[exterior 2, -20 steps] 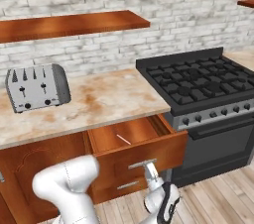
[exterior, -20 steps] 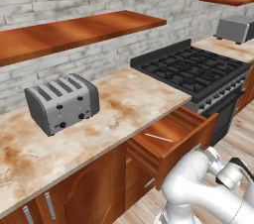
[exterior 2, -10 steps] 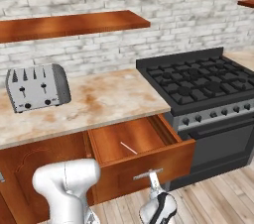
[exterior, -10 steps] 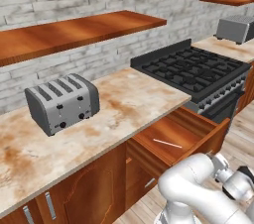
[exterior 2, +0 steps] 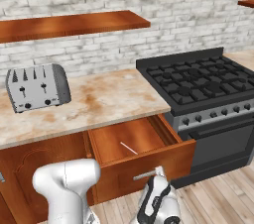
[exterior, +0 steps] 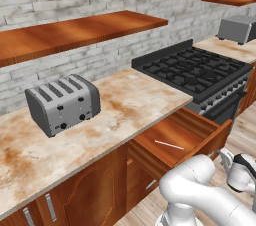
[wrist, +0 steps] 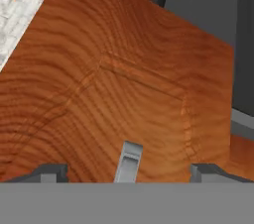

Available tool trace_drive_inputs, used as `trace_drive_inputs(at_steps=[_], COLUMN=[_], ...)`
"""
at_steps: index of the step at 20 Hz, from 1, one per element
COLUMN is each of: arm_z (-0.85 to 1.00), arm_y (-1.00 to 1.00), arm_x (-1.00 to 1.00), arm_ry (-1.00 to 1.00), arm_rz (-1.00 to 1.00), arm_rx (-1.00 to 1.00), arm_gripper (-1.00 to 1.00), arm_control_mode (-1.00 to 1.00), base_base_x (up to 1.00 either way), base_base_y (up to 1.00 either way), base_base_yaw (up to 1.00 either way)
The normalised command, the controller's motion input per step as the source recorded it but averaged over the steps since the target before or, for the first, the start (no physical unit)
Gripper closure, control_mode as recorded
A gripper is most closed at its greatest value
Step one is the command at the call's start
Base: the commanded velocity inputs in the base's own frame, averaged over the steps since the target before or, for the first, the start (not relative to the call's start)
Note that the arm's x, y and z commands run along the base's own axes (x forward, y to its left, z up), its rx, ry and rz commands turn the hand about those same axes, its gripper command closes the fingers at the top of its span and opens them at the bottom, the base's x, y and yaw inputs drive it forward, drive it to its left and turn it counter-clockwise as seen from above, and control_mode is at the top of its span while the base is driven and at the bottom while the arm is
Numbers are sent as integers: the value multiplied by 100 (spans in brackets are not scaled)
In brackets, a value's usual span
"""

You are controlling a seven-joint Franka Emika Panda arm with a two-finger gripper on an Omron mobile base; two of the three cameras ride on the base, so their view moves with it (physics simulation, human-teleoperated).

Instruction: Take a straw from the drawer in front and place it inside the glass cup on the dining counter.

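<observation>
- I see the drawer point(exterior 2: 141, 149) pulled well out from under the table point(exterior 2: 99, 101), just beside the stove point(exterior 2: 201, 82).
- The straw point(exterior 2: 129, 147) lies flat on the drawer floor, near the middle, at a slant to the drawer front, touching no wall as far as I can tell. From the left base view the straw point(exterior: 169, 144) shows the same way, alone in the drawer point(exterior: 182, 137).
- The gripper point(wrist: 128, 172) has its jaws spread wide, one tip near each bottom corner of the hand view, with nothing gripped between them.
- In the hand view the drawer front point(wrist: 124, 84) sits close ahead, and the end of the handle point(wrist: 128, 161) rises between the tips.
- The gripper point(exterior 2: 158, 173) hangs low, just before the handle point(exterior 2: 145, 174).
- A toaster point(exterior 2: 35, 87) stands on the table toward its left end, by the brick wall.
</observation>
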Motion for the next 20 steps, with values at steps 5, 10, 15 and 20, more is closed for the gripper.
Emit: trace_drive_inputs(at_steps=[5, 10, 15, 20], arm_z=[100, 100, 100, 100], arm_y=[-5, 0, 3, 37], arm_x=[-65, -52, -21, 7], arm_ry=[8, 15, 31, 43], arm_rz=[0, 0, 0, 3], arm_rx=[-6, -7, -12, -6], arm_gripper=[-100, -100, -100, -100], arm_control_mode=[-100, -100, -100, -100], base_base_x=[0, 0, 0, 0], base_base_y=[0, 0, 0, 0], base_base_yaw=[0, 0, 0, 0])
